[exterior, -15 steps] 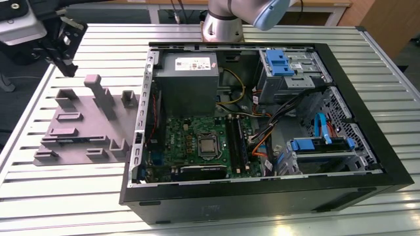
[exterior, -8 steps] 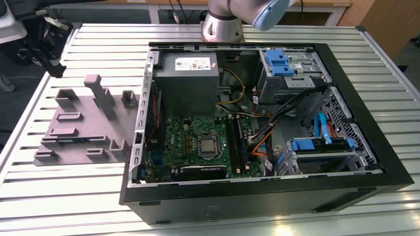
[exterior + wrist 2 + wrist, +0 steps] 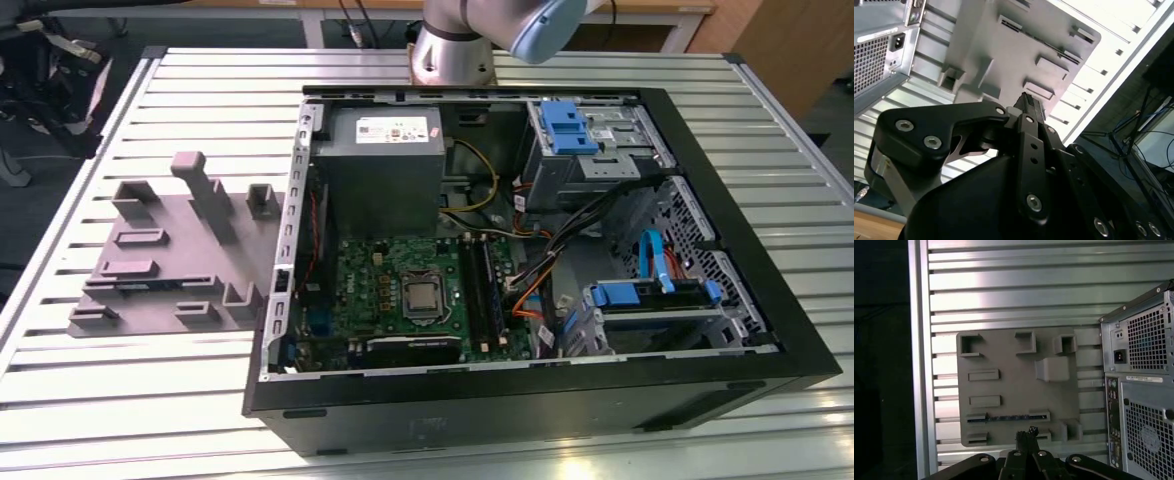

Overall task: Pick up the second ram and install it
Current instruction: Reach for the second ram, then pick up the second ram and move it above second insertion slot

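The grey fixture plate lies at the exterior view's left, just beside the open computer case. Bare table runs from its other sides out to the table's rim. In the first wrist view the second ram lies as a thin dark strip in a long slot of the plate. The gripper is well away from it, high over the table, its fingers pressed together on nothing. The table is ribbed, shiny metal. The arm's base stands at the upper middle of the exterior view, behind the case.

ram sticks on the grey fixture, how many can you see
1: the second ram lies in a long slot of the grey fixture, well away from the tool. The tool covers part of the neighbouring slot, so another could be hidden.
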You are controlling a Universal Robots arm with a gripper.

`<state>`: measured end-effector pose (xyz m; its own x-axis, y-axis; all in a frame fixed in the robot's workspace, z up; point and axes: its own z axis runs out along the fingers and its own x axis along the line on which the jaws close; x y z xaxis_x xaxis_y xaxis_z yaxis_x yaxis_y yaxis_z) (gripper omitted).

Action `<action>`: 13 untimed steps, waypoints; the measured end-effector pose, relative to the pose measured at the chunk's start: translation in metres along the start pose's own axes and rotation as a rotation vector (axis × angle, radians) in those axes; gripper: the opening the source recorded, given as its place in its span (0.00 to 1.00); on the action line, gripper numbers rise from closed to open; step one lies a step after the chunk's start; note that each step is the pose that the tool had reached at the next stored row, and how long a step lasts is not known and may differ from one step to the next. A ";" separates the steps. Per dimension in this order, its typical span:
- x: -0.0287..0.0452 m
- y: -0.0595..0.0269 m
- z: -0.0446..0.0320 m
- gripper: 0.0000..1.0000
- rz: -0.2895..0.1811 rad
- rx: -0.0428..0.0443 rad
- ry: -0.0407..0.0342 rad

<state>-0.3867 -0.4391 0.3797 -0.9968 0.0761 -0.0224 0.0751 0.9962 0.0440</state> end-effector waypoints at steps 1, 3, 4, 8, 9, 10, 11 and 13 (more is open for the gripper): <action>0.0042 -0.0005 0.0001 0.11 0.000 -0.0001 0.0000; 0.0122 -0.0011 0.0000 0.11 0.000 0.0000 0.0002; 0.0159 -0.0015 0.0000 0.11 0.000 0.0000 0.0004; 0.0208 -0.0019 0.0001 0.11 0.000 0.0000 0.0006; 0.0208 -0.0019 0.0000 0.11 0.000 0.0000 0.0007; 0.0216 -0.0020 0.0000 0.11 0.000 0.0000 0.0007; 0.0224 -0.0020 0.0000 0.11 0.000 0.0001 0.0007; 0.0225 -0.0020 0.0000 0.11 0.000 0.0000 0.0007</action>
<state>-0.4093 -0.4394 0.3791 -0.9969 0.0762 -0.0217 0.0752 0.9962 0.0440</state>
